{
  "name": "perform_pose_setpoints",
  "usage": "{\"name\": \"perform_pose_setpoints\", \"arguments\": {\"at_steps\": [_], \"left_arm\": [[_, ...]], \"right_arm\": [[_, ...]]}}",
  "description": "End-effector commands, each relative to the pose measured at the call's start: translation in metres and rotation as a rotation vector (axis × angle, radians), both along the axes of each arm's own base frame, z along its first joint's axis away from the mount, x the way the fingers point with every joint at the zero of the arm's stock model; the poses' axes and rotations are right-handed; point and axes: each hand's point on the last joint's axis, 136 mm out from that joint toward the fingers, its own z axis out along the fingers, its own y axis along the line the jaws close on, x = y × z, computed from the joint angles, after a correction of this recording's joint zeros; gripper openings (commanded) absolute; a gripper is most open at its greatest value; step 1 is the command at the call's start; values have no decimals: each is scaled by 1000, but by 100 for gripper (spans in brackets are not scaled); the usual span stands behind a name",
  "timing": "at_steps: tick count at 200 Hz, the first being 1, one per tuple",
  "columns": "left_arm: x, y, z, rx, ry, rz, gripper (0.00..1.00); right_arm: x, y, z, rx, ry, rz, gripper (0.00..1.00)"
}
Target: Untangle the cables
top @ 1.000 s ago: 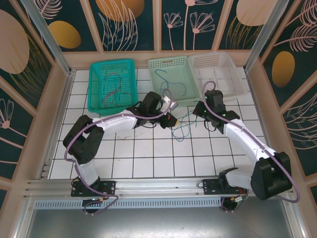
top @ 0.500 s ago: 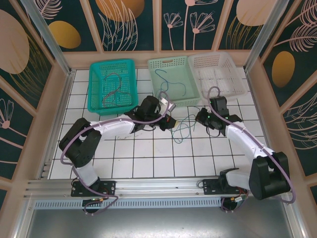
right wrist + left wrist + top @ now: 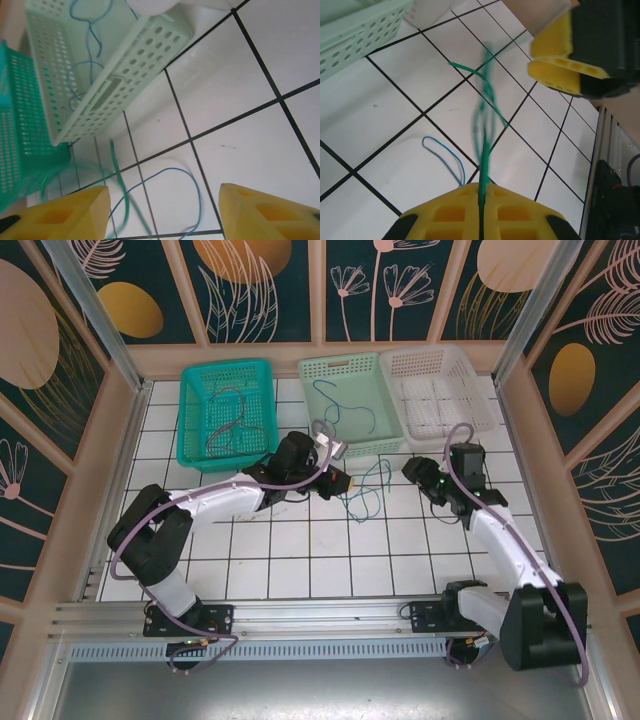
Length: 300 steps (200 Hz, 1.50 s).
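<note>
Three baskets (image 3: 228, 367), two arms (image 3: 225, 497), two cables (image 3: 484, 165) outside the baskets

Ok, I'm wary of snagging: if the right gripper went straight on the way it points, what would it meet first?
Probably the thin blue wire loop on the white tiled floor, ahead of the open right gripper; beyond it, the pale green plastic basket. Depth is unclear.

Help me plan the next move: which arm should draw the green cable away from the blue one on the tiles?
Left, probably: the left gripper has its jaws shut on the green cable, beside the blue cable; the right gripper is open, holding nothing.
</note>
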Motion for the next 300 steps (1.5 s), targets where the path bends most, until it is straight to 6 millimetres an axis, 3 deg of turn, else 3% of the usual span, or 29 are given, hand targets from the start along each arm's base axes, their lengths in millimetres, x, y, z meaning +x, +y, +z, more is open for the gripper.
{"name": "perform_pose_setpoints", "arguments": {"at_steps": [1, 37, 60, 112, 153, 175, 200, 208, 226, 262, 300], "left_arm": [[14, -2, 20, -78, -2, 72, 0], [24, -1, 33, -123, -9, 132, 0], [26, -2, 41, -143, -30, 137, 0], [20, -1, 50, -189, -46, 124, 0], [24, -3, 56, -222, -45, 143, 0], [26, -4, 59, -244, -44, 152, 0], [28, -4, 61, -256, -43, 159, 0], [25, -1, 49, -233, -25, 163, 0], [25, 0, 47, -228, -28, 173, 0], [28, 1, 49, -230, -34, 189, 0], [29, 1, 49, -229, -32, 192, 0]], "right_arm": [[-11, 5, 2, 40, -33, -7, 53], [-28, 46, 4, 119, -95, 103, 49], [-29, 66, 5, 150, -112, 154, 53], [-13, 90, 18, 229, -180, 187, 56], [-14, 115, 13, 232, -164, 293, 49], [-15, 121, 13, 237, -167, 314, 39], [-13, 122, 18, 233, -186, 319, 19], [-14, 122, 20, 233, -192, 328, 17], [-17, 123, 20, 236, -192, 341, 30], [-22, 116, 16, 225, -187, 321, 37], [-30, 116, 16, 246, -180, 347, 38]]}}
